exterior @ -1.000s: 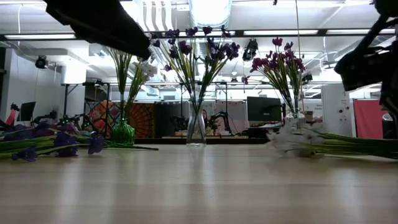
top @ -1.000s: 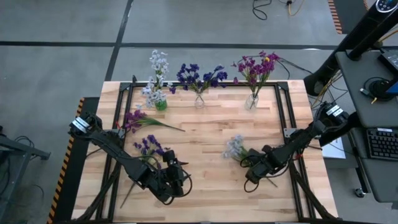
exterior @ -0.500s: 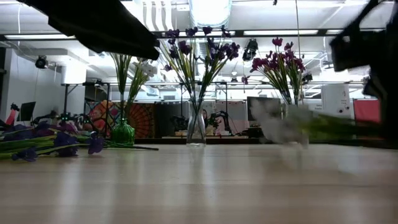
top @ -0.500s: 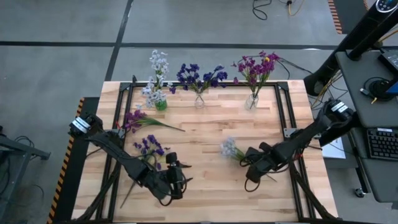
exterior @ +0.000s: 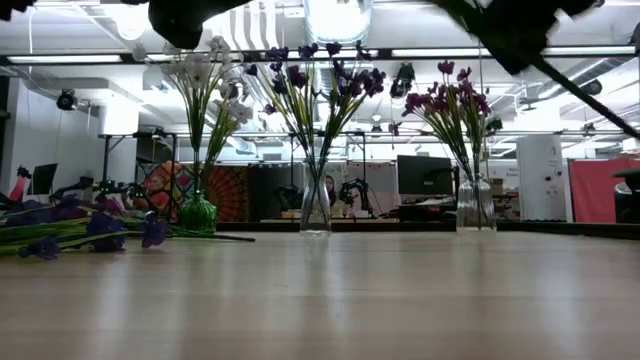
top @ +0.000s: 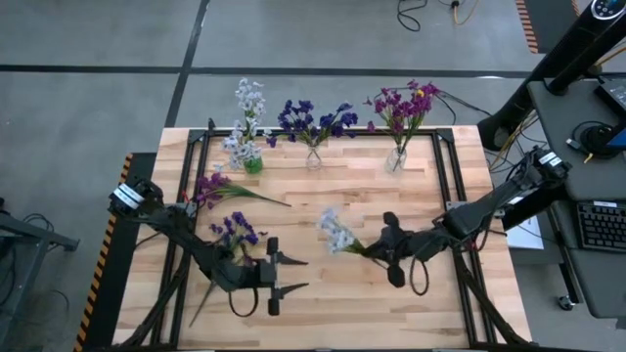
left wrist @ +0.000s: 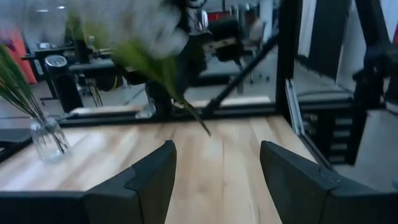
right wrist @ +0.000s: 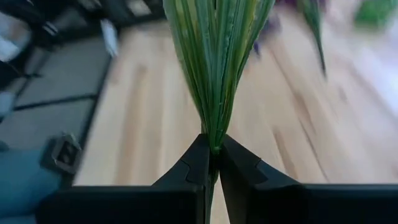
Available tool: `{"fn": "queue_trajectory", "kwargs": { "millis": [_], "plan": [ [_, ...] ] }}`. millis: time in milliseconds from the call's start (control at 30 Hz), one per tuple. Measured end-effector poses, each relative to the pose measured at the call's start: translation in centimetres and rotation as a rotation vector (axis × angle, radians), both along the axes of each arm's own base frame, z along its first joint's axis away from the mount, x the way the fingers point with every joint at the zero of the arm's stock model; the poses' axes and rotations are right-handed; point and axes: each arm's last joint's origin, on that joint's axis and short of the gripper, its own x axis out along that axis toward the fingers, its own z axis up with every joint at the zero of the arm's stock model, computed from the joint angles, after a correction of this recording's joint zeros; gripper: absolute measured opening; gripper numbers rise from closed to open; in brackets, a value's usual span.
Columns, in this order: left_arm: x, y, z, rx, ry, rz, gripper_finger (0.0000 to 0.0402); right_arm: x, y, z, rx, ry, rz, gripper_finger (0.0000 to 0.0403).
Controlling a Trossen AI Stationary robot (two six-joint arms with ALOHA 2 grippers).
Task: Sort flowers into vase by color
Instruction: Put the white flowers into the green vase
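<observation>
Since a sec ago the right claw (top: 389, 251) has carried the pale whitish-blue sprig w/ long green stems (top: 337, 233) off the wood and toward mid-tabletop; the blossoms sat nearer the right side before. Claw is clenched partway along the stems, tips pinched tight around the green bundle (right wrist: 214, 74) in the right wrist view. Left claw (top: 277, 284) hangs released near the front left, fingers wide apart, nothing in them, now turned toward the middle.

Doing this step well, I reckon: keep the pinch firm, lift high enough that the blossoms clear the other vases, swing the stems down so they point into the neck of the green glass vase (top: 252, 164) at the back left, where the other whitish flowers (top: 247, 103) stand. Release only once stems are well inside; tall vase could tip if nudged.

Sprig looks slim and floppy, small pale blossoms clustered at one end, stems flat, grass-like. Clear vase w/ dark blue-violet flowers (top: 313, 120) sits mid-back, magenta ones (top: 401, 104) back right. Loose purple sprigs (top: 220, 186) and blue-violet ones (top: 233, 230) lie on the light wooden tabletop (top: 333, 303) at left.
</observation>
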Motion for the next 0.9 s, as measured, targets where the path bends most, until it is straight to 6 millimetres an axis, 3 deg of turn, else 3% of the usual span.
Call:
{"fn": "queue_trajectory", "kwargs": {
  "millis": [400,900],
  "plan": [
    [1.4,0.9,1.6,-0.047,-0.073,0.047,0.0215,4.1,-0.1,1.5,-0.266,-0.410,0.070,0.0020],
    [2.9,2.1,3.1,-0.064,-0.126,0.090,0.0215,7.4,0.4,0.2,-0.293,-0.431,0.143,0.0020]
  ]
}}
